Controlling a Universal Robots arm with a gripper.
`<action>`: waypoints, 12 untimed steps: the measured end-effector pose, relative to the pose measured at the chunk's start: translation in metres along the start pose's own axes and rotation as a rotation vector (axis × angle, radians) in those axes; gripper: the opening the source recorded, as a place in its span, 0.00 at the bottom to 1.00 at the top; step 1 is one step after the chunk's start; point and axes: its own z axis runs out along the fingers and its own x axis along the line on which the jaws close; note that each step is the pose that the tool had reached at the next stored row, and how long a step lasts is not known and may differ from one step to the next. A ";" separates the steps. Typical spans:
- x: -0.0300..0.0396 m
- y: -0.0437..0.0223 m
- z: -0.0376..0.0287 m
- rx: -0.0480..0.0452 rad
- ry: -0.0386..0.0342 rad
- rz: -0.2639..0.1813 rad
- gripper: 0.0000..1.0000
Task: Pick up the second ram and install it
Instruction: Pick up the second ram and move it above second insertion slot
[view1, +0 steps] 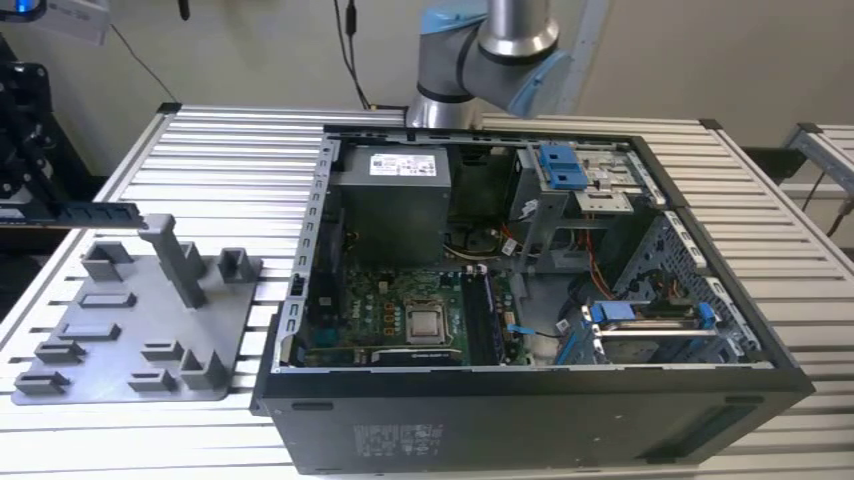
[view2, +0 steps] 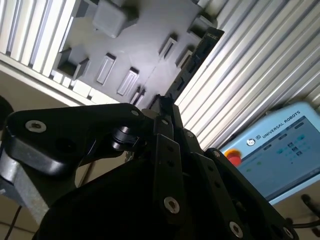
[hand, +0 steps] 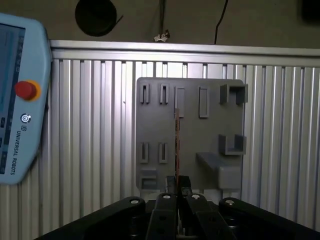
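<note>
Holding the second ram (hand: 176, 140) between my gripper's (hand: 176, 183) closed fingers, I see it stick straight out from the tips. It hangs over the grey tray (view1: 134, 335) by the table's (view1: 227, 130) edge on the exterior view's left, well apart from the computer case (view1: 534, 420).

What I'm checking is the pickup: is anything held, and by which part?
The second ram, clamped near its middle in the gripper; both ends jut out free.

Exterior view: high and oblique, looking down on the open computer case (view1: 534, 420) and grey tray (view1: 114, 370) on the slatted table (view1: 227, 140). Both wrist views look closely along the gripper (hand: 177, 182) (view2: 162, 102) toward that tray, the first squarely, the second at a slant. All three views share the tray.
</note>
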 end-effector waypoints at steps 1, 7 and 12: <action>0.0000 -0.0026 -0.0001 -0.0007 0.0000 0.000 0.14; 0.0000 -0.0197 -0.0006 -0.0046 0.0001 0.000 0.14; 0.0000 -0.0289 -0.0028 -0.0077 0.0003 0.000 0.14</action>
